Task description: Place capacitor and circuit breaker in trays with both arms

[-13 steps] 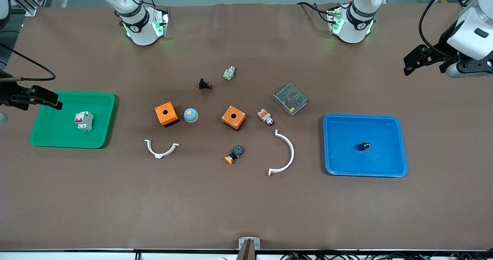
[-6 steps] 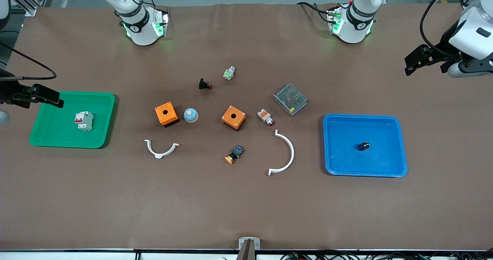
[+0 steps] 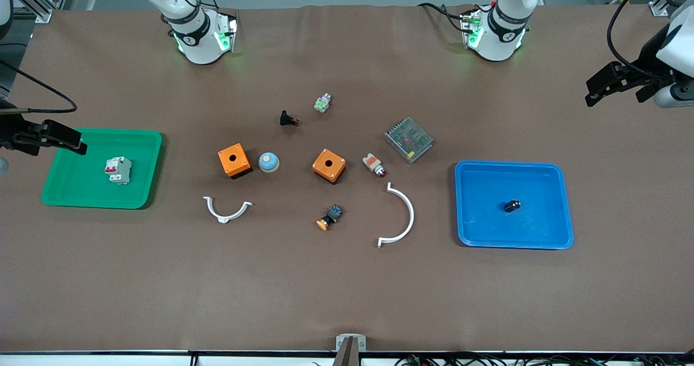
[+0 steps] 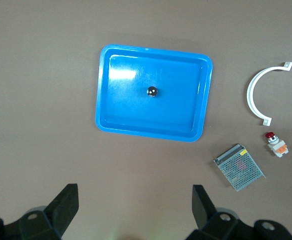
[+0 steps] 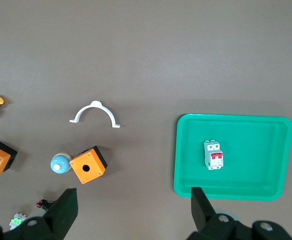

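Capacitor (image 3: 512, 206) and circuit breaker (image 3: 118, 169) each lie in a tray already: the small black cylinder sits alone near the middle of the blue tray (image 3: 564, 203) toward the left arm's end of the surface (image 3: 347, 290), and the white-grey block with its red levers lies in the green tray (image 3: 146, 176) toward the right arm's end, its long axis running roughly across the tray's short side.

Neither gripper holds anything. The left gripper (image 3: 615, 84) hangs high over bare surface at the left arm's end, off the tray's corner, with its fingers (image 4: 65, 207) spread wide apart; its wrist view looks straight down on the blue tray with the capacitor in it. The right gripper (image 3: 51, 137) hovers over bare table beside the green tray's inner edge, fingers (image 5: 65, 210) likewise spread and empty, and its wrist view shows the breaker lying free in the tray.

Judged from this, both placements look done and the arms appear clear of their loads. Should any further move be wanted, each arm is the nearer one to its own tray: the capacitor lies below and toward the table's middle from the left gripper, the breaker below and toward the table's outer end from the right.

The orange boxes (image 3: 234, 160), white curved clips (image 3: 398, 214), mesh-topped module (image 3: 409, 139) and assorted buttons (image 3: 329, 217) lie between the trays.
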Available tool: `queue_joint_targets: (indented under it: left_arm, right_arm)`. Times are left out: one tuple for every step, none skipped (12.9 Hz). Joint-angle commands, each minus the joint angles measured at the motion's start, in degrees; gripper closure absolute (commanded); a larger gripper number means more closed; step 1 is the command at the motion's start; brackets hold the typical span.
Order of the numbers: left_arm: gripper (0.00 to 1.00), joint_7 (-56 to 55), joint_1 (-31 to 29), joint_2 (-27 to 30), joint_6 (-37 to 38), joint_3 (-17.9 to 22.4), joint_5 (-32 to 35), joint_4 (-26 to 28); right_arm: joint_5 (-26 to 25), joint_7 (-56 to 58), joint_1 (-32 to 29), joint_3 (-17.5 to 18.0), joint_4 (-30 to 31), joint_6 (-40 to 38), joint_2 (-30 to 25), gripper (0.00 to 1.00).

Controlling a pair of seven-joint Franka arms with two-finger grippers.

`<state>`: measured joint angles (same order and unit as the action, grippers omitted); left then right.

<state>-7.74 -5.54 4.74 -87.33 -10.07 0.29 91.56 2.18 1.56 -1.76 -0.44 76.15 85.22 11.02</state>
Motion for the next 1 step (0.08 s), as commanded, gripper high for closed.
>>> queue_joint_targets:
  left_arm:
    - [0.0, 1.5, -0.35, 0.35, 0.58, -0.3, 0.59, -0.68]
  right_arm:
    - [-1.56, 0.37, -4.22, 5.28, 0.58, 0.48, -1.26, 0.0]
